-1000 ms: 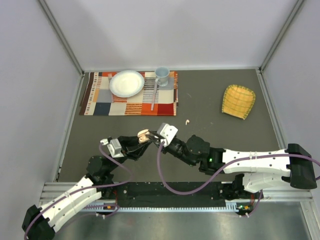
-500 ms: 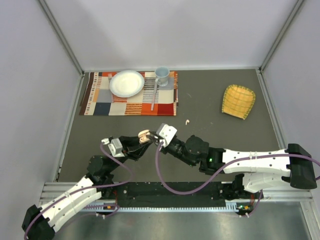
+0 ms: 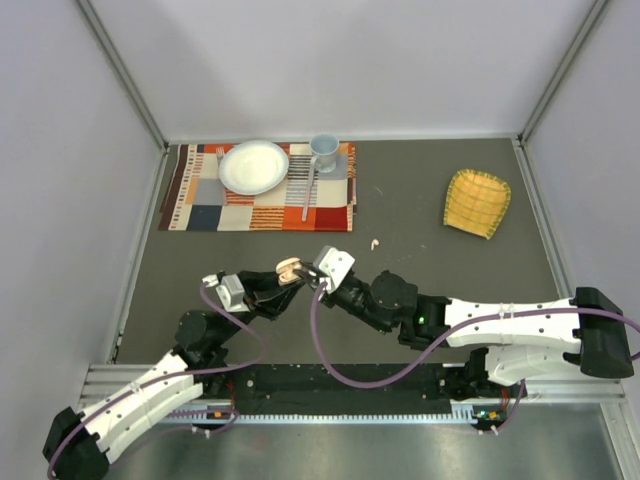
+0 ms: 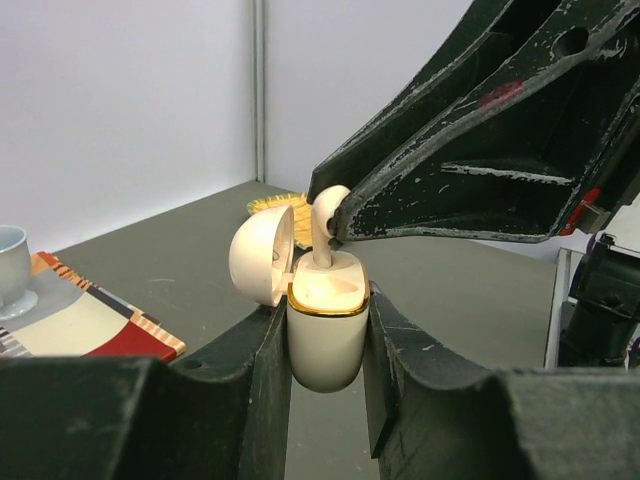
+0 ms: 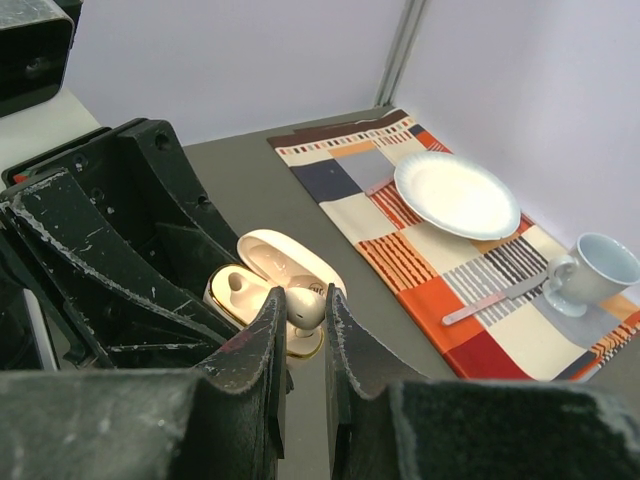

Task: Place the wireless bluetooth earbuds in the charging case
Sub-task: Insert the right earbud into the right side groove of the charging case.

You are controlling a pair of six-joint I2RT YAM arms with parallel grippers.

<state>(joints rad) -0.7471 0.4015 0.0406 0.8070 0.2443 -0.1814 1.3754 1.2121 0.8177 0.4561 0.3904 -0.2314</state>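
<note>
The dark grey table (image 3: 450,270) is the biggest thing here. A striped placemat (image 3: 200,215) in red, orange and blue lies in its far left corner. A round white plate (image 3: 253,166) sits on the far part of the placemat. A yellow woven basket (image 3: 477,202) sits near the far right corner of the table, well apart from the placemat. The left gripper (image 3: 272,285) and the right gripper (image 3: 312,278) meet tip to tip over the middle of the table, a bit left of centre and closer to the near edge (each one pinches a small thing). A pale blue cup (image 3: 323,150) stands on the far right corner of the placemat, just beside the plate. A metal piece of cutlery (image 3: 309,190) lies on the placemat on the near side of the cup. The left gripper squeezes the cream charging case (image 4: 325,345) by its two sides and holds it upright off the table, with its lid tipped open. The right gripper's tips are pressed on the round head of an earbud (image 4: 322,245). The stem points down and meets the open top of the case, and the head sticks up above the gold rim. A second earbud (image 3: 375,243) lies alone on the bare table, near the placemat's near right corner.
</note>
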